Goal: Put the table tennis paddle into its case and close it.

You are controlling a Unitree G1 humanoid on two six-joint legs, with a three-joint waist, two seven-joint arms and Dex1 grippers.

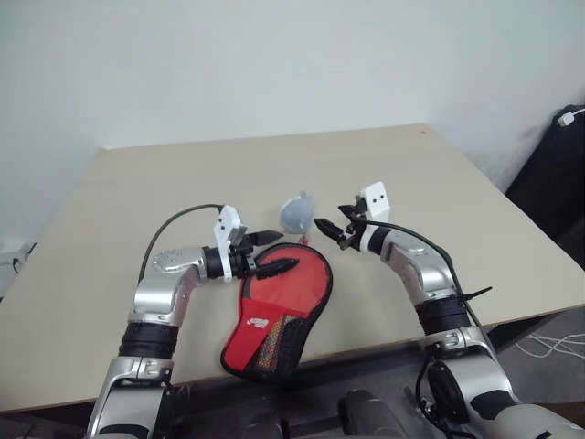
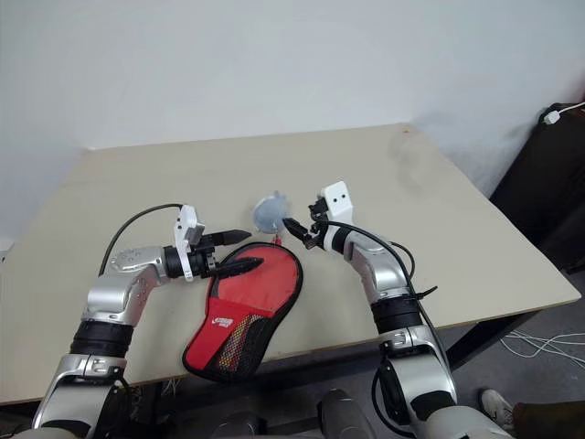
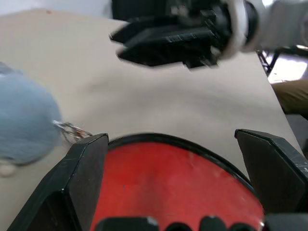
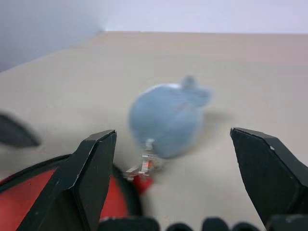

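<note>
The case (image 1: 279,311) lies flat near the table's front edge, red with a black mesh panel and black trim, its round end pointing away from me. The table tennis paddle is hidden. A whitish-blue fluffy ball (image 1: 295,213) rests just past the round end, joined to it by a small metal ring (image 4: 144,166). My left gripper (image 1: 274,253) hovers open over the case's round end from the left. Just right of the ball, my right gripper (image 1: 326,231) is open and points toward it, holding nothing. In the left wrist view the right gripper (image 3: 163,41) is seen beyond the case (image 3: 178,183).
The beige table (image 1: 183,183) stretches wide behind and to both sides of the case. A black bag (image 1: 558,174) stands off the table's right edge, with white cables (image 1: 548,346) on the floor below it.
</note>
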